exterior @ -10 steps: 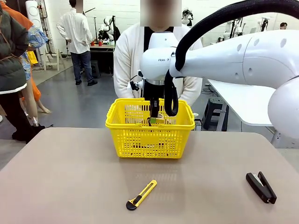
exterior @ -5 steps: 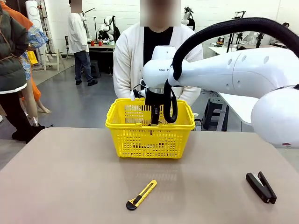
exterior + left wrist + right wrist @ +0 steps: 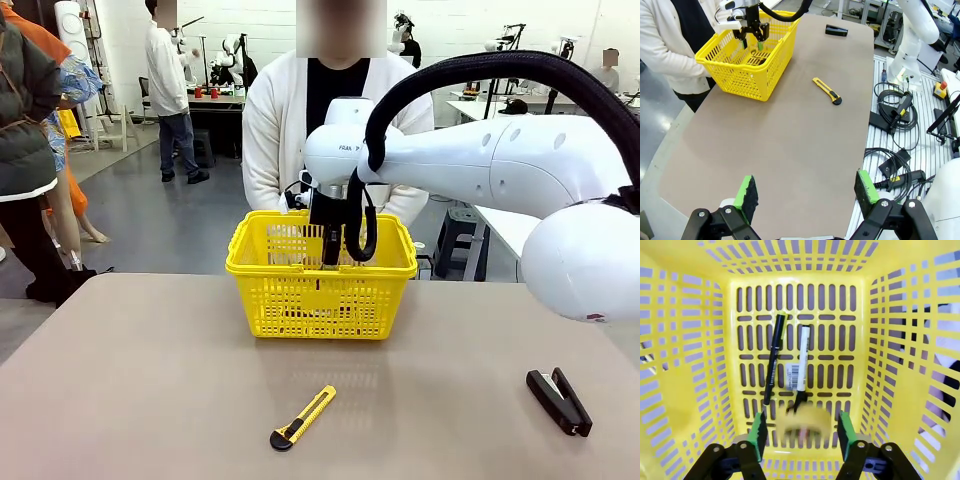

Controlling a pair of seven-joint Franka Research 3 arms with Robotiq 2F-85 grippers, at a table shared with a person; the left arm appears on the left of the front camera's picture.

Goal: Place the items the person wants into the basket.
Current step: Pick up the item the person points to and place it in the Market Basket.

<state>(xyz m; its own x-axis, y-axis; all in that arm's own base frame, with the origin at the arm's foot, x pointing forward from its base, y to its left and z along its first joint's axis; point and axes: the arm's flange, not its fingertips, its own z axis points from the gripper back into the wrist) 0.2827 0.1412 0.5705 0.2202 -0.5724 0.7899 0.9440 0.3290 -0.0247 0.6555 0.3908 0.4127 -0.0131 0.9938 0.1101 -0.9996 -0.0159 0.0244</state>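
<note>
Yellow basket [image 3: 320, 290] sits toward 12 o'clock on the table, right in front of the person [image 3: 275, 130]. The right gripper [image 3: 800, 432] hangs inside it with its jaws parted, and a blurred yellowish roll of tape sits between the green pads, can't tell if they're touching it. On the basket floor, the black pen [image 3: 773, 360] and white marker [image 3: 802, 367] lie side by side. The left gripper [image 3: 807, 192] hovers wide open over the table's near end. The utility knife [image 3: 303, 417] is at 6 o'clock, the stapler [image 3: 559, 401] around 4.
</note>
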